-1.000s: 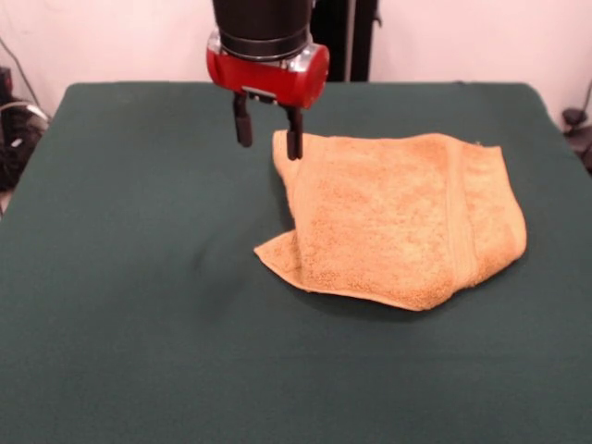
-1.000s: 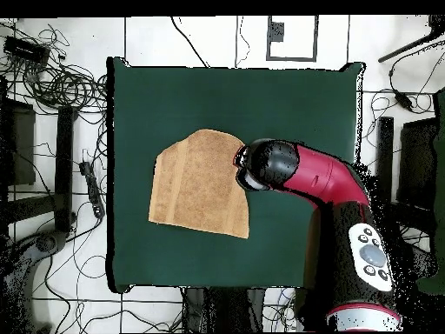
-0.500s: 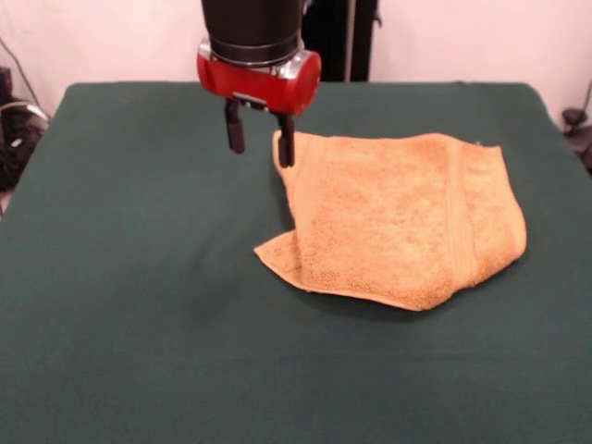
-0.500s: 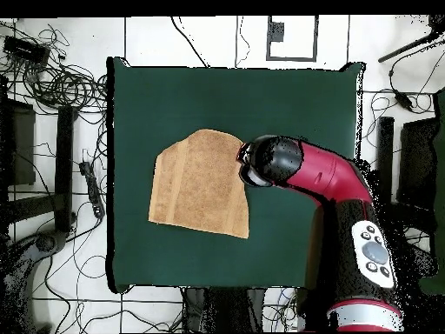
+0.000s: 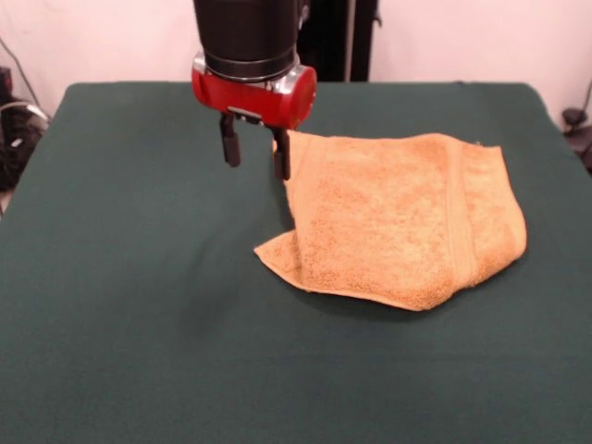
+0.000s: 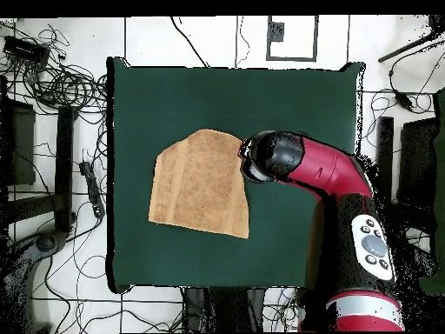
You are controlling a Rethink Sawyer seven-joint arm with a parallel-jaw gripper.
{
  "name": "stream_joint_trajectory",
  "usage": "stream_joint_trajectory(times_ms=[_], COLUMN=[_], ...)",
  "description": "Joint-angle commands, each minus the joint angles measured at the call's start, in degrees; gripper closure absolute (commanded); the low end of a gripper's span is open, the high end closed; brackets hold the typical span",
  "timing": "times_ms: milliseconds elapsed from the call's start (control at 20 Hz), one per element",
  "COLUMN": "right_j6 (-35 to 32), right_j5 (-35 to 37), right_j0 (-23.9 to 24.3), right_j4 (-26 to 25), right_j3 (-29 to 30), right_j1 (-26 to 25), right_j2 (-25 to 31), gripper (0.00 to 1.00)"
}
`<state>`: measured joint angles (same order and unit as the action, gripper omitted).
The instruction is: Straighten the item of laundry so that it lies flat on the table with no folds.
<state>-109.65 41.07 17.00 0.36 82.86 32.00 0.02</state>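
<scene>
The mustard terry towel (image 5: 398, 222) lies folded and rumpled on the green table (image 5: 139, 305), a doubled corner poking out at its 8 o'clock. The gripper (image 5: 254, 153) hangs at the towel's 10 o'clock corner, fingers (image 5: 230, 144) spread apart and grasping nothing, one finger just beside the hem.

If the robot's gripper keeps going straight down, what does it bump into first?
Probably the towel's corner edge under one finger; the other finger of the open gripper would meet bare table. Depth is hard to judge.
</scene>
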Motion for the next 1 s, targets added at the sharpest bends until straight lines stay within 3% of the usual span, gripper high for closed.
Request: stream_joint_trajectory(times_ms=[50,1000], right_j6=[-9.04,-10.18], right_j5=[2.5,3.89], right_j0=[-1.46,-2.6], right_j4=[2.63,2.89], right_j3=[-2.1,-3.75], right_j1=[-1.89,-2.99], right_j2=[2.4,1.83], gripper=[0.0,0.0])
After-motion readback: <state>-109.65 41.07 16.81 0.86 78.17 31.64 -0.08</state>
